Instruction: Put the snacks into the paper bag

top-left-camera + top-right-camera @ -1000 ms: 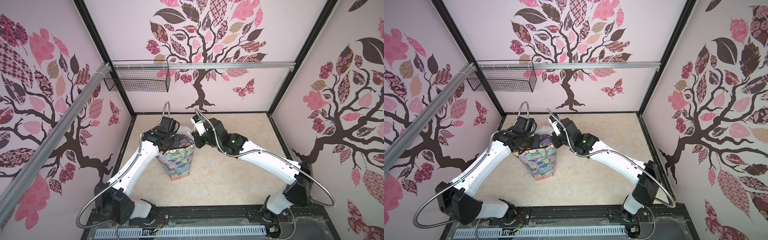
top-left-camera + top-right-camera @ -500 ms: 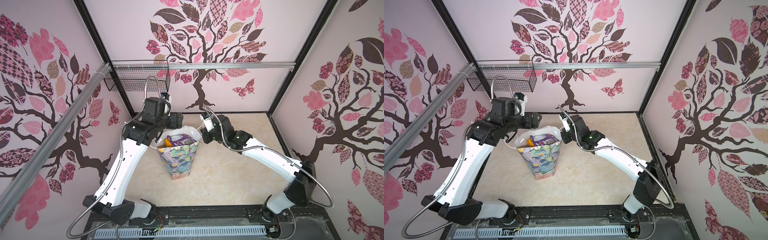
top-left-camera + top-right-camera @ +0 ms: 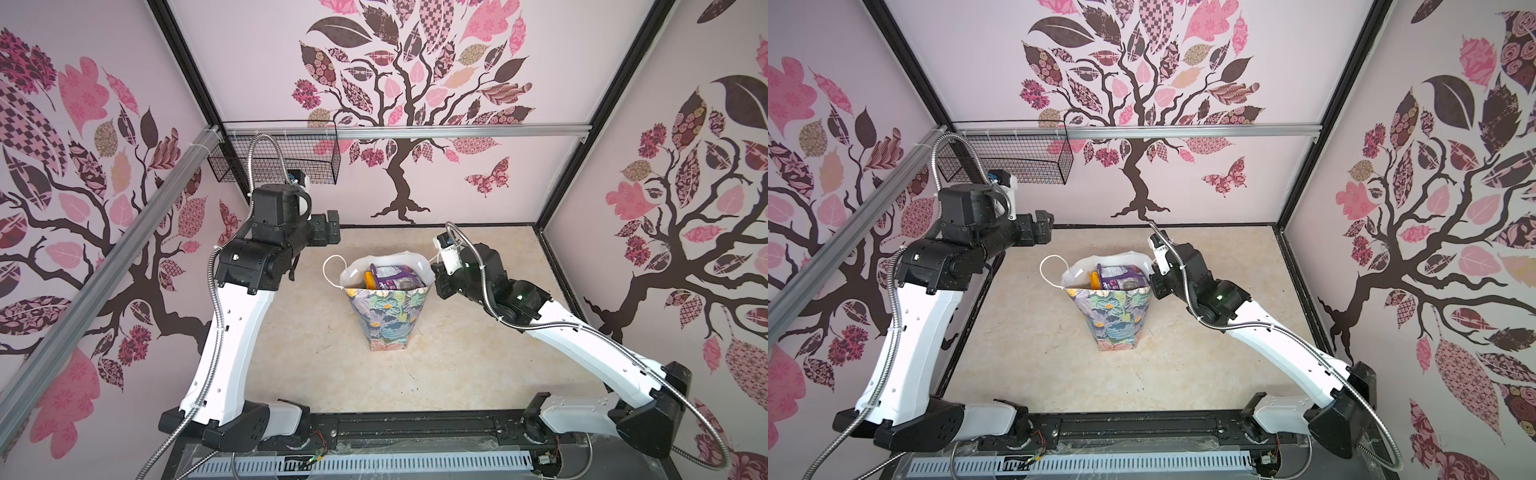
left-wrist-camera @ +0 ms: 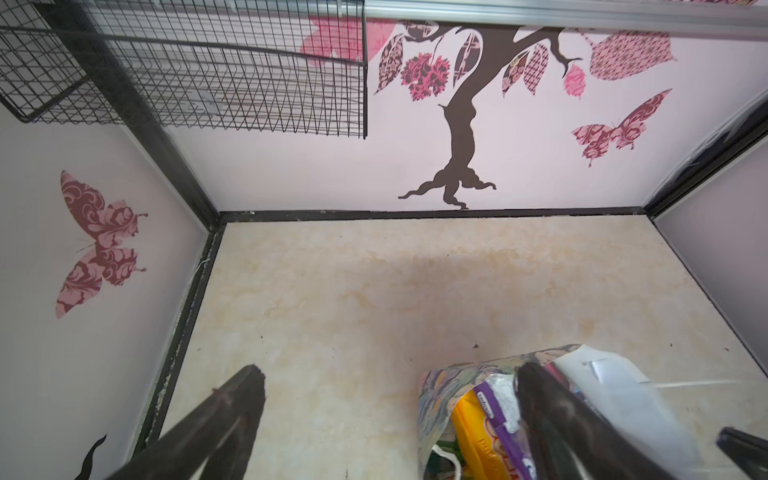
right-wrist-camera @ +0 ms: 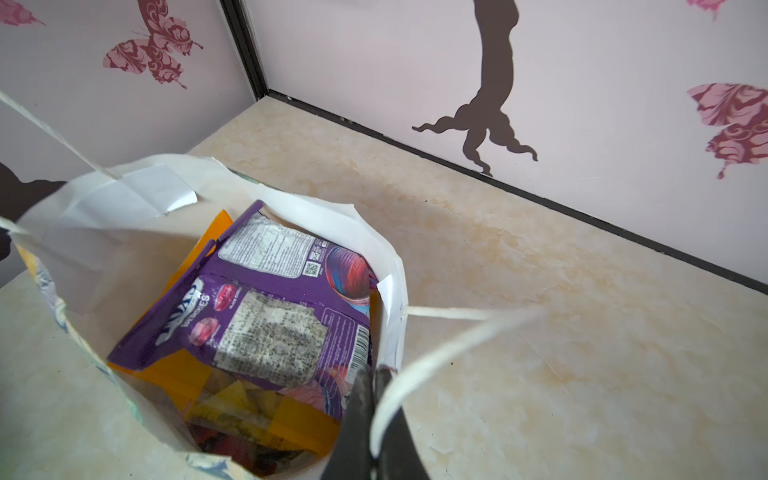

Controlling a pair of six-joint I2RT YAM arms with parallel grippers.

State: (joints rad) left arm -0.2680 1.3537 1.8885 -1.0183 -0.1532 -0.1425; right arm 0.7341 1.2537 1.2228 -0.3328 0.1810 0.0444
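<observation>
The floral paper bag (image 3: 386, 316) (image 3: 1113, 316) stands upright mid-table with its white inside (image 5: 83, 232) showing. The snacks lie inside it: a purple pouch (image 3: 395, 276) (image 3: 1121, 276) (image 5: 266, 311) on top, orange and yellow pouches (image 5: 291, 419) (image 4: 469, 432) under it. My left gripper (image 3: 334, 227) (image 3: 1044, 226) (image 4: 390, 382) hangs open and empty, high up behind and to the left of the bag. My right gripper (image 3: 436, 282) (image 3: 1154, 286) (image 5: 376, 374) is shut on the bag's white cord handle (image 5: 415, 357), beside the right rim.
A black wire basket (image 3: 274, 162) (image 3: 1009, 164) (image 4: 187, 83) hangs on the back wall's left part under an aluminium rail (image 3: 457, 132). Patterned walls close in the beige tabletop (image 3: 478, 365) on three sides. The bag's other handle (image 3: 330, 270) sticks out to the left.
My left gripper lifted out of the bag's mouth, swung up and back to the left, and opened. The purple pouch now lies in the bag. My right gripper shifted slightly right at the rim.
</observation>
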